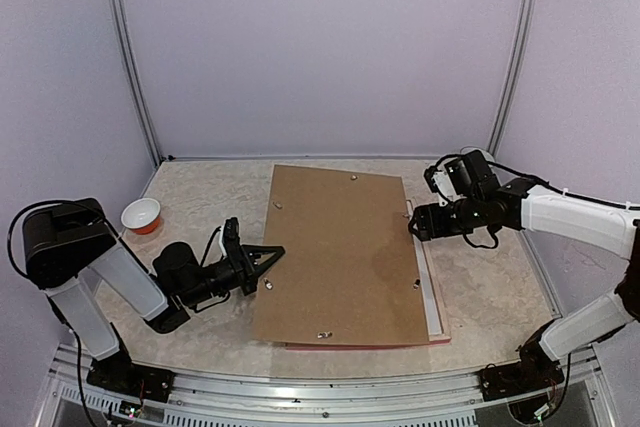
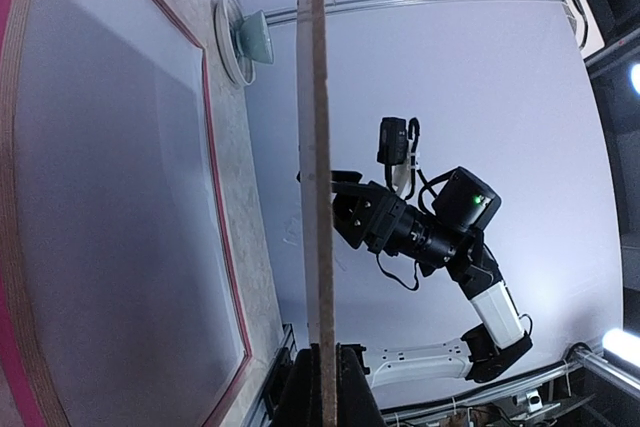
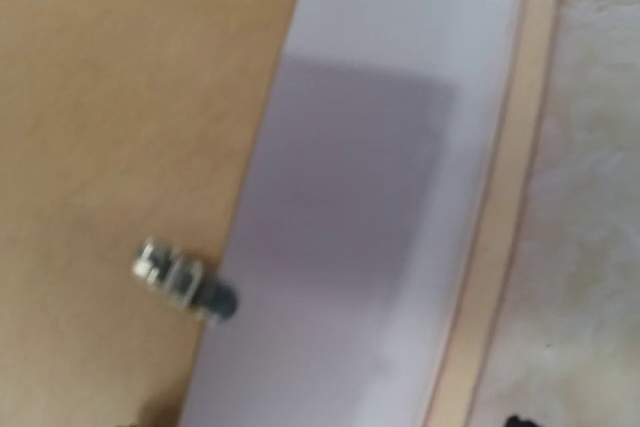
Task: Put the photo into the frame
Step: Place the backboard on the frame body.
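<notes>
A brown backing board point(image 1: 345, 252) covers most of the frame point(image 1: 360, 346), whose pink edge shows along the front and right. My left gripper point(image 1: 272, 257) is shut on the board's left edge. In the left wrist view the board point(image 2: 318, 147) stands edge-on between the fingers point(image 2: 355, 387), raised off the frame point(image 2: 222, 237), which holds a pale sheet. My right gripper point(image 1: 415, 222) hovers at the board's right edge with open jaws and holds nothing. Its wrist view shows the board point(image 3: 120, 97), a metal clip point(image 3: 185, 277) and the frame's pale wood back point(image 3: 505, 217). The photo is out of view.
A small white and orange bowl point(image 1: 141, 215) sits at the far left of the table, and a different, pale green bowl point(image 2: 245, 37) shows in the left wrist view. Metal uprights and purple walls close in the back and sides. Small clips dot the board's edges.
</notes>
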Robot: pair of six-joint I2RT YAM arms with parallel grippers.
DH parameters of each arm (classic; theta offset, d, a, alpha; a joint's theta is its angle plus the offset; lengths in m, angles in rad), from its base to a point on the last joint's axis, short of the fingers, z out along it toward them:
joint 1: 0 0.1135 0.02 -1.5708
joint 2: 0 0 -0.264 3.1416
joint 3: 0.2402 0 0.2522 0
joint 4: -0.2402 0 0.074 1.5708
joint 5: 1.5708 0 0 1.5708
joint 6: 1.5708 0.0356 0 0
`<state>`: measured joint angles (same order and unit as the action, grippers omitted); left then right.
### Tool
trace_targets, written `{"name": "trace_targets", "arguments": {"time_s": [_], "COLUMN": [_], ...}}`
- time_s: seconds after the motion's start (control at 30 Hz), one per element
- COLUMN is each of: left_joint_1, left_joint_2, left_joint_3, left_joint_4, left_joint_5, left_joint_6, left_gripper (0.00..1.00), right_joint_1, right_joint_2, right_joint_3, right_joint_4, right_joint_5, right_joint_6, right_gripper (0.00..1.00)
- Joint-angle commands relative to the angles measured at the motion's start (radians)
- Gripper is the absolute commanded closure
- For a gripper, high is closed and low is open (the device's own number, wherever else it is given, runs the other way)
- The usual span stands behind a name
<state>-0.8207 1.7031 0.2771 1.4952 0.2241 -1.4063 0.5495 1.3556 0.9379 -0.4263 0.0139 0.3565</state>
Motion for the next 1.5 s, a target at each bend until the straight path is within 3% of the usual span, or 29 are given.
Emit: {"name": "trace_targets", "arguments": {"time_s": [0.0, 0.4, 0.93, 1.03, 1.2, 1.47], "left_joint_1": [-0.019, -0.034, -0.041, -0.041, -0.041, -0.041], "left_joint_2": [-0.010, 0.013, 0.038, 0.045, 0.076, 0.130], "left_joint_3": [0.037, 0.031, 0.023, 0.023, 0.035, 0.085], "left_joint_4": [0.133, 0.163, 0.177, 0.179, 0.188, 0.182], "left_joint_5": [0.009, 0.012, 0.001, -0.006, -0.014, -0.025], "left_joint_6": [-0.002, -0.012, -0.017, -0.018, -0.026, -0.048], "left_gripper": [1.00, 1.00, 1.00, 1.00, 1.00, 1.00], "right_joint_1": [0.009, 0.009, 0.003, -0.029, -0.130, -0.193], "right_joint_2": [0.030, 0.090, 0.103, 0.060, -0.013, -0.019], "right_joint_3": [0.039, 0.080, 0.122, 0.115, 0.049, -0.036], "right_joint_4": [-0.003, 0.032, 0.025, 0.020, 0.071, 0.111], "right_joint_5": [0.092, 0.165, 0.141, 0.090, -0.134, -0.212], "right_joint_6": [-0.004, -0.006, -0.016, -0.010, 0.031, 0.048], "right_gripper": [0.22, 0.19, 0.17, 0.17, 0.17, 0.17]}}
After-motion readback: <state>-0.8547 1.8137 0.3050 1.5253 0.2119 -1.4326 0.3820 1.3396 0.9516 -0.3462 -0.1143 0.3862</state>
